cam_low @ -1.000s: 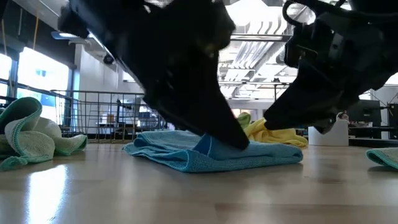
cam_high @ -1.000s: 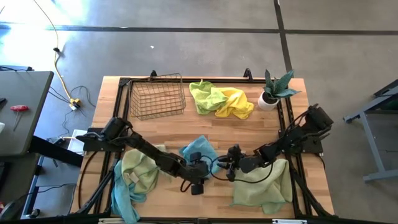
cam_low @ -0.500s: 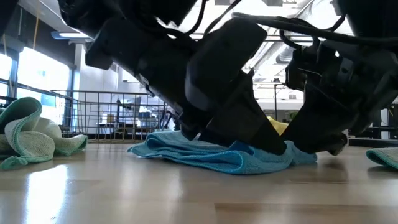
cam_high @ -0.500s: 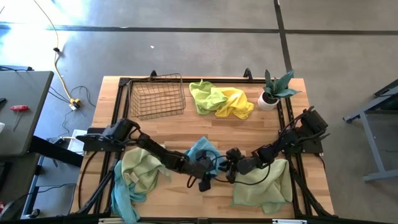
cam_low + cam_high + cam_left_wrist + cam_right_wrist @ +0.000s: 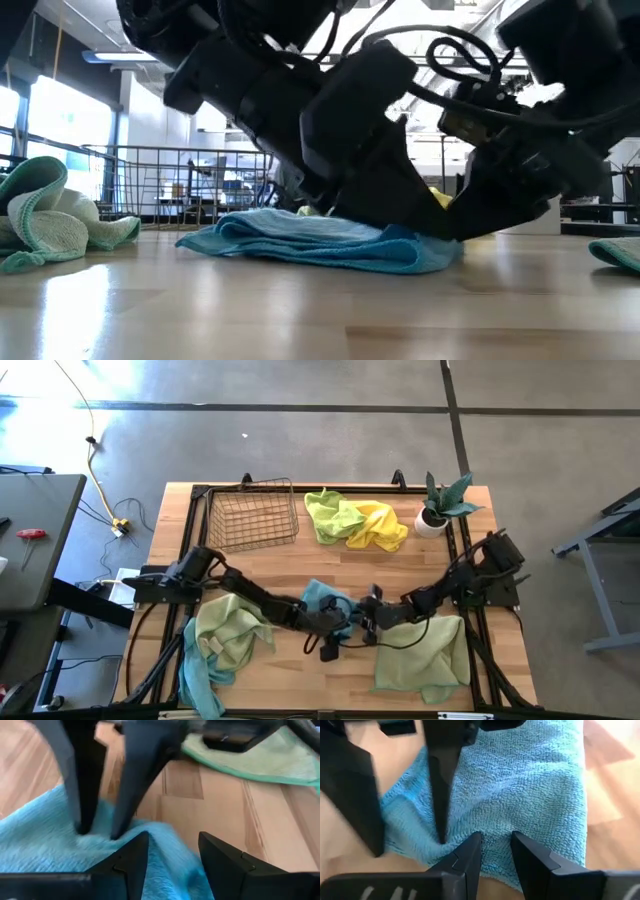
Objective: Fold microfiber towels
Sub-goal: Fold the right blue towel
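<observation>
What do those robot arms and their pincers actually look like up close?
Both arms are black and jointed, with thin black cables looping along them. The left gripper and right gripper each end in two dark, flat, wedge-shaped fingers that taper toward the tip. White markings show at the base of the right gripper's fingers.

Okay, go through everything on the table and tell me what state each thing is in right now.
Blue towel: folded over, flat, both grippers on its near edge.
Left gripper: part open at the blue towel.
Right gripper: part open at the blue towel.
Wire basket: empty, upright.
Lime towel and yellow towel: crumpled together.
Right sage towel: spread, unfolded.
Left sage towel: rumpled.
Potted plant: upright.
</observation>
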You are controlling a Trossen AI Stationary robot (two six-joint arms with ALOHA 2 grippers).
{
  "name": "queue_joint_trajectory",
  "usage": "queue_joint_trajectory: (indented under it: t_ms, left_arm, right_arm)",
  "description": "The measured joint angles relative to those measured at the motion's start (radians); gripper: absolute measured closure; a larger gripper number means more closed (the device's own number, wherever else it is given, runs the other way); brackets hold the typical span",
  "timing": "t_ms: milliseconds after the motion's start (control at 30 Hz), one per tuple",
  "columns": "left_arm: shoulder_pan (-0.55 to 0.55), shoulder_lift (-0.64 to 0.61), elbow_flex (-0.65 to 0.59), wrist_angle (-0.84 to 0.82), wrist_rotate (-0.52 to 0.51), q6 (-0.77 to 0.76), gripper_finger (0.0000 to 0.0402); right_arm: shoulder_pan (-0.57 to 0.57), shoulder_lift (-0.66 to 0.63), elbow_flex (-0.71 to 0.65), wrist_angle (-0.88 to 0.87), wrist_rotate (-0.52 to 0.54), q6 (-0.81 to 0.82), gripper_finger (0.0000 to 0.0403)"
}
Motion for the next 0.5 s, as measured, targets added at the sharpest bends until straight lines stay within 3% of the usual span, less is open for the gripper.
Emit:
queue_joint_trajectory:
  t_ms: [267,500]
  left_arm:
    - [0.037,-0.041,0.0,-0.112,0.011,0.049,0.0238]
    - [0.074,-0.084,0.0,-0.212,0.012,0.053,0.0238]
  right_arm:
    - [-0.088,-0.007,-0.001,-0.006,0.0,-0.237,0.0297]
    - [-0.128,-0.144,-0.003,-0.077,-0.001,-0.228,0.0297]
